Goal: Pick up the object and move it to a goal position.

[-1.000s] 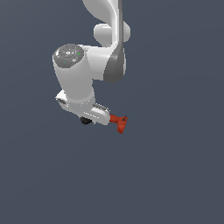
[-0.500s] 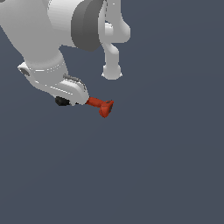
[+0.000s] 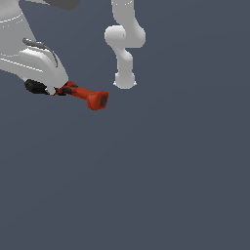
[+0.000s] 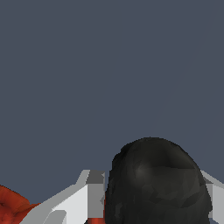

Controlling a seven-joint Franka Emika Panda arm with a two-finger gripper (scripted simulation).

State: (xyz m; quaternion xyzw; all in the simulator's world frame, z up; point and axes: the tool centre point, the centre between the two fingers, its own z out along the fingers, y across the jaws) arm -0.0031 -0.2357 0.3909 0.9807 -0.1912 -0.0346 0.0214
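One arm, one drill, nothing else on the grey floor. Going left to right in the exterior view: the gripper [image 3: 52,91] sits at the far left under the big white wrist, clamped on the drill [image 3: 83,96] near its head, w/ the black nose [image 3: 35,87] poking out the left side and the red handle running right & slightly down to the blocky base [image 3: 99,100] w/ its dark panel. Drill looks lifted off the floor, roughly level; prob held this way because the fingers took it across the body where it's narrowest, leaving the heavy base hanging free, so it could sag or twist in transit. Further right stands the arm's own base column [image 3: 124,58], well apart from the drill. Wrist view: black nose [image 4: 155,183] fills the frame betw. two white fingers [image 4: 83,197], a scrap of red at the corner; contact pts themselves are hidden. Arm's upper links are cut off at the frame edge, no goal marker visible, & height above floor is hard to judge, no shadow.
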